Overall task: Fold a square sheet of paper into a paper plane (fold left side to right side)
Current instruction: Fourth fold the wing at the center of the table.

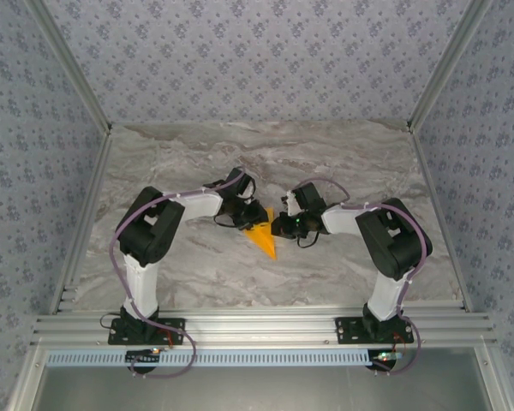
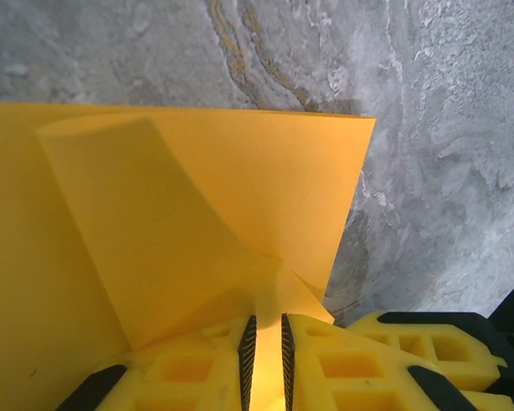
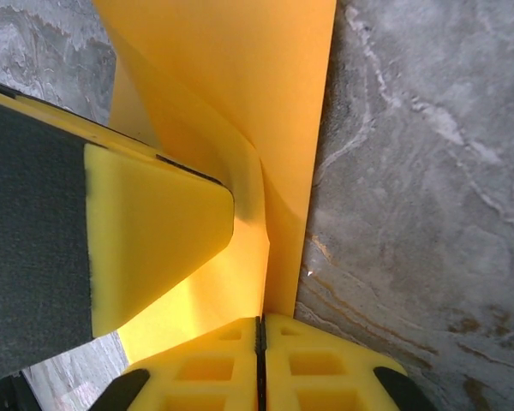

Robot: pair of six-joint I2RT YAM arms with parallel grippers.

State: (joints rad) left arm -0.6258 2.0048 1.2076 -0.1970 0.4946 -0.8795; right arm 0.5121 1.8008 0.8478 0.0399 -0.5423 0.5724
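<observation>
Orange paper [image 1: 264,235] at centre of table [image 1: 351,163], partly folded into pointed wedge. Left gripper [image 2: 265,336] and right gripper [image 3: 259,327] both slightly open around lifted paper. Left-to-right fold apparently underway; crease not yet flattened.

Right gripper [image 3: 259,324] sits at the bottom edge, jaws slightly open around a raised crease of the orange-yellow paper [image 3: 240,77]. The left gripper's finger [image 3: 154,231], fat, yellow and black-padded, pokes in from the left, its tip just beside that crease. Grey marble table [image 3: 411,171] lies on the right.
</observation>
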